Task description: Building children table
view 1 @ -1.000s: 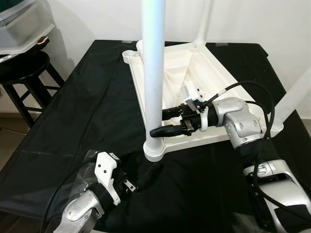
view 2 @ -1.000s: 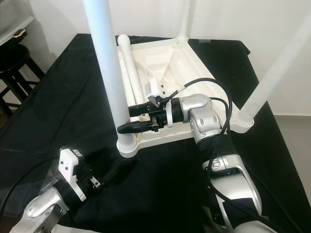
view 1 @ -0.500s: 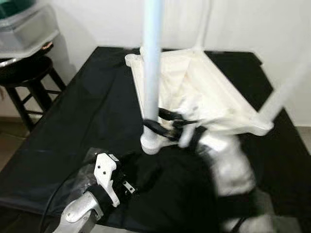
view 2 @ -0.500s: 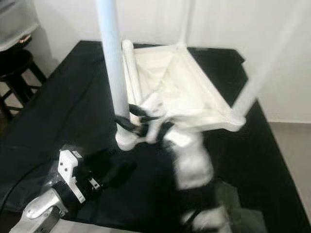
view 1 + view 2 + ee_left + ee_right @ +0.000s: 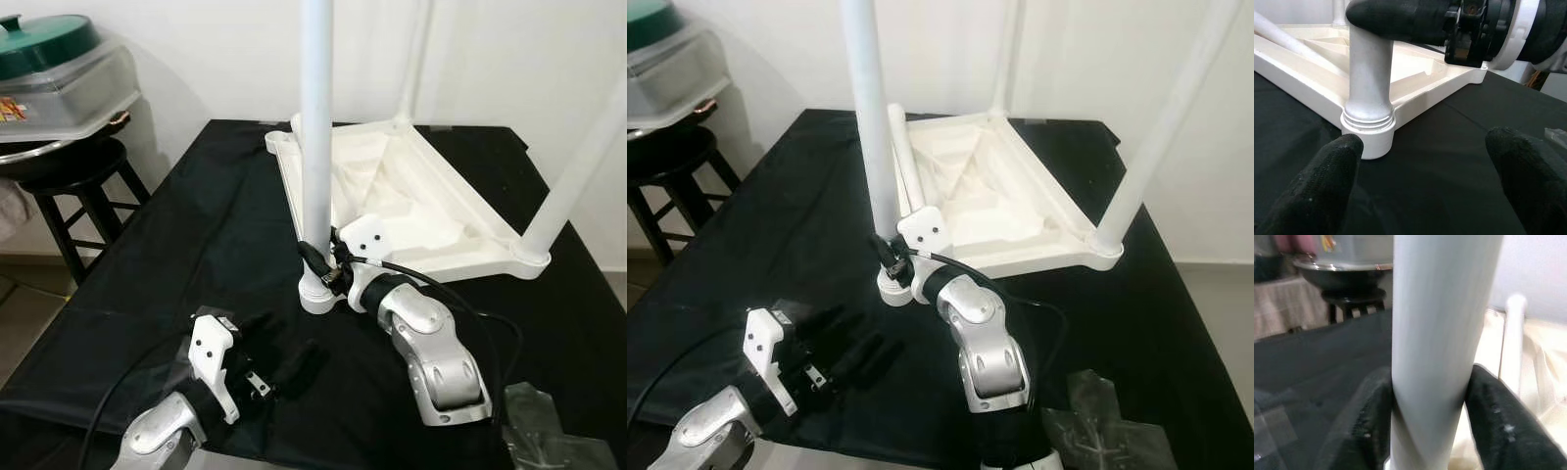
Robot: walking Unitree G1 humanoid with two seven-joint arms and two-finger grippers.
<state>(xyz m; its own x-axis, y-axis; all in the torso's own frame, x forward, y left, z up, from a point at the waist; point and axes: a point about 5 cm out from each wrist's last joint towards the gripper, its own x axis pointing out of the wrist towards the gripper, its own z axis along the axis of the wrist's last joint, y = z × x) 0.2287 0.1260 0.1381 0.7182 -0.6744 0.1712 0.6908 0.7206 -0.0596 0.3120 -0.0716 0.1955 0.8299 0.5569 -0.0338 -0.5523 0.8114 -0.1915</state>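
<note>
While three legs stand in the tabletop (image 5: 446, 211), the right gripper (image 5: 1425, 406) clamps one leg (image 5: 315, 117); the left gripper (image 5: 284, 367) hovers wide; a fourth leg (image 5: 906, 162) lies unfitted.

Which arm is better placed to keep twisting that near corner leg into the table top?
Likely the right. The right gripper already clamps the near leg just above its socket in the upturned white table top. The left gripper hovers open over the black cloth, short of it.
</note>
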